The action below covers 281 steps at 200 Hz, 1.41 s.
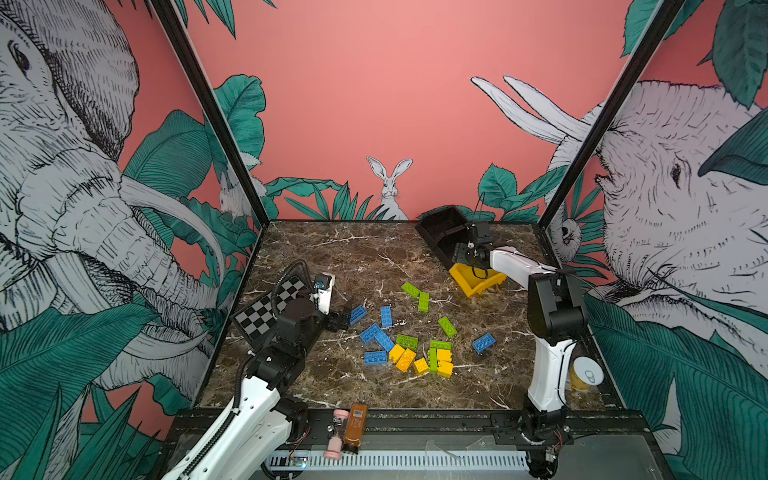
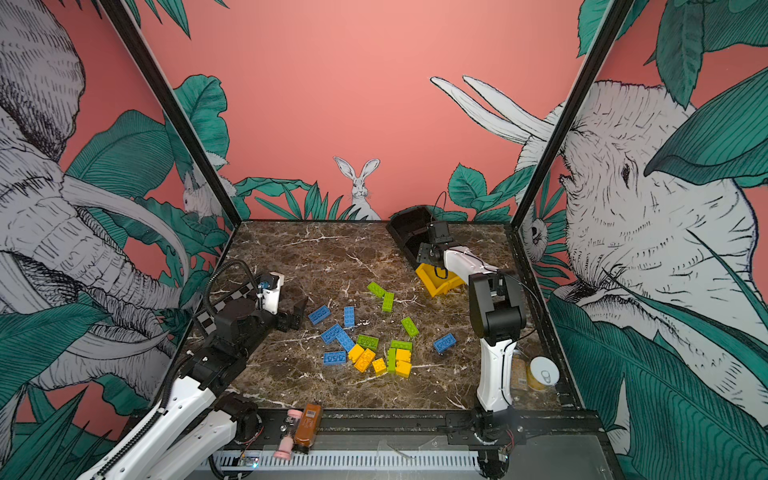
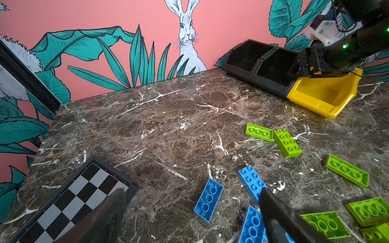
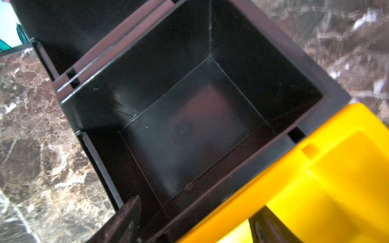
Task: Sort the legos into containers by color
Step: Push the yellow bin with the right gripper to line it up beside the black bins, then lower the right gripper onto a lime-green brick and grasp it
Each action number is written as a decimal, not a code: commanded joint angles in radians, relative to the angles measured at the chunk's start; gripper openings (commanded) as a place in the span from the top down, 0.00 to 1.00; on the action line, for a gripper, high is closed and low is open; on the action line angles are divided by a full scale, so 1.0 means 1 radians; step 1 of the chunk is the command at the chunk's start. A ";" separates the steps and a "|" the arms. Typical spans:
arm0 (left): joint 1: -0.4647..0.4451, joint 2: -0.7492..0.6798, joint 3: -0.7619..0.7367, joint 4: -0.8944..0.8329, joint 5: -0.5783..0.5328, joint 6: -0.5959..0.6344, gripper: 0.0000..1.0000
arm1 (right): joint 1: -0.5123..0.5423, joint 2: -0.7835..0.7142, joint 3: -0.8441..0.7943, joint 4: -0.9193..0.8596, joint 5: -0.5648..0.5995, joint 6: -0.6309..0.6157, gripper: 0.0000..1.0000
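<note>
Your right claw (image 4: 201,203) half-open, empty, straddling wall between black bin (image 4: 189,136) and yellow bin (image 4: 347,168), probably to shift them. Your left claw (image 3: 192,190) wide, empty, blue legos (image 3: 209,199) just below.

The brown marble tabletop (image 1: 332,257) carries everything. Three bins stand on it touching in a row. The near black bin (image 1: 445,246) and the yellow bin (image 1: 478,286) meet directly beneath the right gripper (image 1: 464,258), and the far black bin (image 1: 440,220) stands beyond its tips. Just ahead of the left gripper (image 1: 344,318) lies a blue brick (image 1: 358,314). Farther ahead, more blue bricks (image 1: 375,358), lime green bricks (image 1: 423,301) and yellow bricks (image 1: 445,368) lie scattered, several touching. A checkerboard (image 1: 257,309) lies behind that gripper.
</note>
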 commanded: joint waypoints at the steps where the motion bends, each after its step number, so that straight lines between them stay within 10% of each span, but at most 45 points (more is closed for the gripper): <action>1: 0.005 0.004 -0.005 -0.003 -0.011 -0.022 0.01 | 0.036 0.013 0.041 -0.045 0.058 -0.060 0.31; 69: 0.004 0.013 -0.004 0.003 0.028 -0.037 0.01 | 0.075 0.024 0.065 -0.074 0.040 -0.104 0.62; 159: 0.004 0.010 -0.019 0.003 0.025 -0.039 0.01 | 0.141 -0.006 0.040 -0.072 -0.012 -0.177 0.78; 281: 0.004 0.113 -0.037 0.119 -0.043 -0.048 0.01 | 0.187 -0.264 -0.052 -0.121 0.014 -0.165 0.39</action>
